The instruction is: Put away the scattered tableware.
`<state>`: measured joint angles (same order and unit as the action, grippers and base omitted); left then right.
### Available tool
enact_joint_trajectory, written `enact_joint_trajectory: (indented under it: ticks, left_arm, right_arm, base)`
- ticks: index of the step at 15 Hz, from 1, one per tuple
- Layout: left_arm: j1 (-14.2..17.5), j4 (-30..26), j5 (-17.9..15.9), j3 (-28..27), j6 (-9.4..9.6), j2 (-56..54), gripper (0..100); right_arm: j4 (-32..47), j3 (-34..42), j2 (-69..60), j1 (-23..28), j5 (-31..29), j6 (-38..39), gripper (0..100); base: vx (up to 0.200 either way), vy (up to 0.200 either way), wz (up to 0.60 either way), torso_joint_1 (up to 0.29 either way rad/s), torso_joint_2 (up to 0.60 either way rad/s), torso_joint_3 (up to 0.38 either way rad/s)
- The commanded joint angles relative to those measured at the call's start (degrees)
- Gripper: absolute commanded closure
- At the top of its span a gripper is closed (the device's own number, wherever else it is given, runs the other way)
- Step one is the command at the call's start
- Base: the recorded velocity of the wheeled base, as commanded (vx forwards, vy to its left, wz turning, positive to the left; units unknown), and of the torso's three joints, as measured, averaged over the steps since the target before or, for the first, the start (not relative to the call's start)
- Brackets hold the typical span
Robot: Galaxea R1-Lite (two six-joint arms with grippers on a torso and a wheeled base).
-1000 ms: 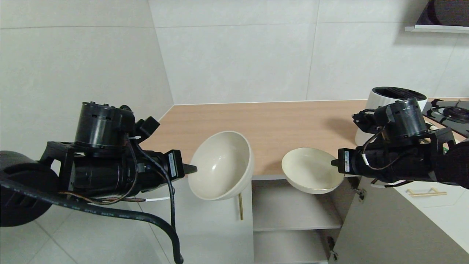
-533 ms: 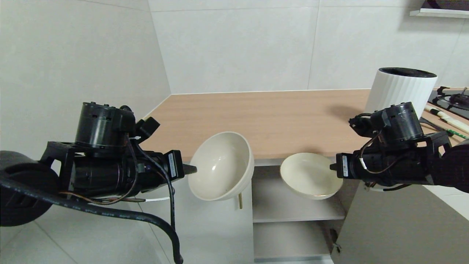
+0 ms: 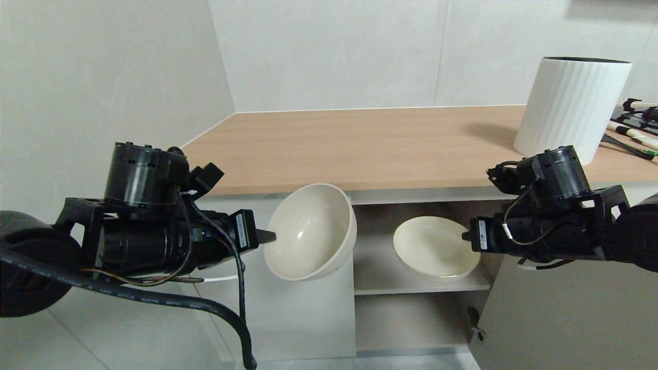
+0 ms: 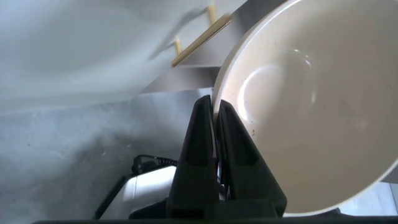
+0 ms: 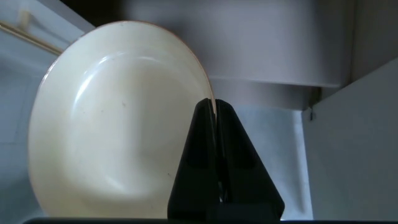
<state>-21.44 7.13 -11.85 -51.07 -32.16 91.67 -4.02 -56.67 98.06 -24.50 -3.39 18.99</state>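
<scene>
Left tool (image 3: 267,236) is clamped tight on the rim of a tilted deep bowl (image 3: 308,231). Right tool (image 3: 465,235) pinches a shallow plate (image 3: 432,246) by its edge, plate hanging right off its tip by the cabinet shelf (image 3: 378,280).

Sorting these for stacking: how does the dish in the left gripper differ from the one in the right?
The bowl in the left gripper is deep and tipped steeply on its side; the plate in the right gripper is shallow and tilted less. Both are cream, each pinched at the rim.
</scene>
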Motion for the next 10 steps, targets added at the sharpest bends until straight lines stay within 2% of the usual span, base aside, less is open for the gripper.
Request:
enact_joint_trajectory:
  ticks: [1,6,10]
  left_arm:
    - [0.0,0.0,0.0,0.0,-0.1,0.0,100]
    - [0.5,0.0,0.1,-0.2,-0.01,-0.3,100]
    - [0.5,0.0,0.1,-0.2,-0.01,-0.3,100]
  right_arm:
    - [0.0,0.2,0.3,0.0,0.0,0.0,100]
    - [0.0,0.2,0.6,0.0,-0.1,0.0,100]
    - [-0.1,0.2,1.0,0.0,-0.1,0.0,100]
  base:
    - [0.0,0.0,0.0,-0.159,0.47,0.305]
    - [0.0,0.0,0.0,-0.116,0.41,0.292]
    - [0.0,0.0,0.0,-0.016,0.07,0.043]
